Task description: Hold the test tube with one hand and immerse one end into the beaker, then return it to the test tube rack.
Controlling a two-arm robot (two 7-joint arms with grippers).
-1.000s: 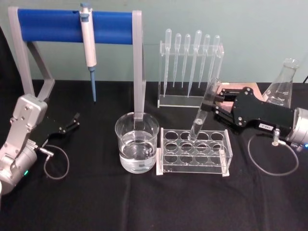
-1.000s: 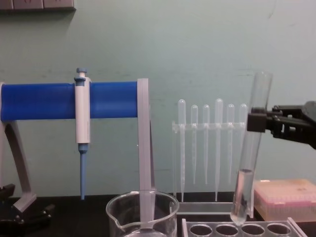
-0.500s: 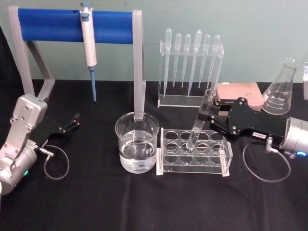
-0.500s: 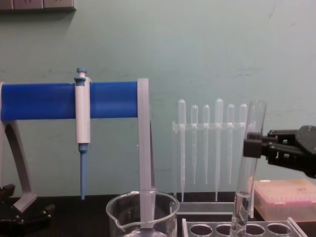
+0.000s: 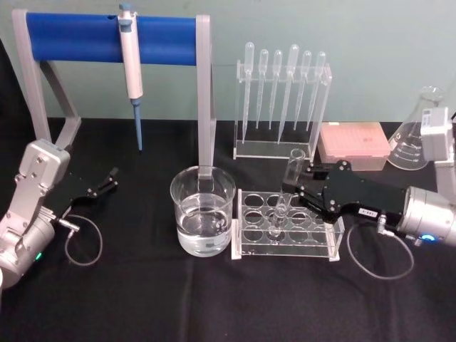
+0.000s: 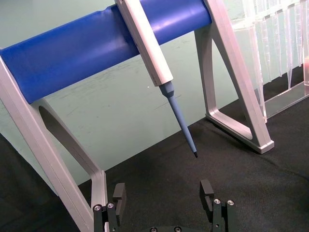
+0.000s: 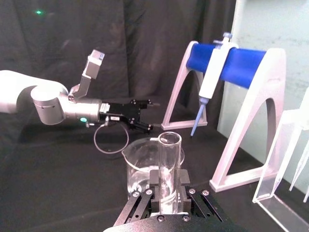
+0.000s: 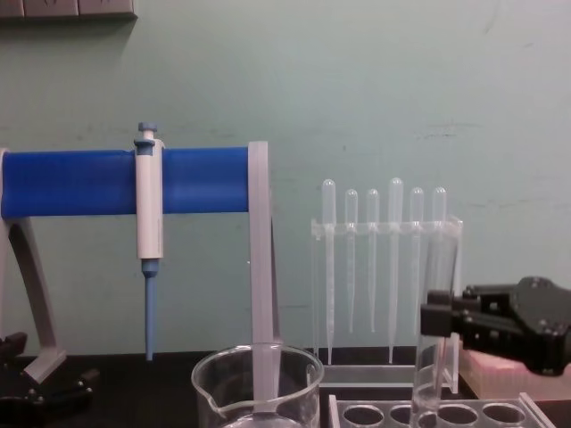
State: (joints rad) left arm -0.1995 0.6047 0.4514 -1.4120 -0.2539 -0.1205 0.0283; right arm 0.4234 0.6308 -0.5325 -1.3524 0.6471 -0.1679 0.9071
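The right tool (image 5: pixel 301 187) is clamped on the test tube (image 5: pixel 285 192), which stands in a clear rack (image 5: pixel 288 228) at 3 o'clock from the beaker (image 5: pixel 202 211). The left tool (image 5: pixel 108 179) rests at 9 o'clock on the worktop (image 5: pixel 178 299), fingers spread and holding nothing.

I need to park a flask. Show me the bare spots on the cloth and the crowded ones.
Bare black cloth runs along the front edge, before the beaker and tube rack, and between the left tool and beaker. Crowded: around the right tool holding the test tube in the rack.
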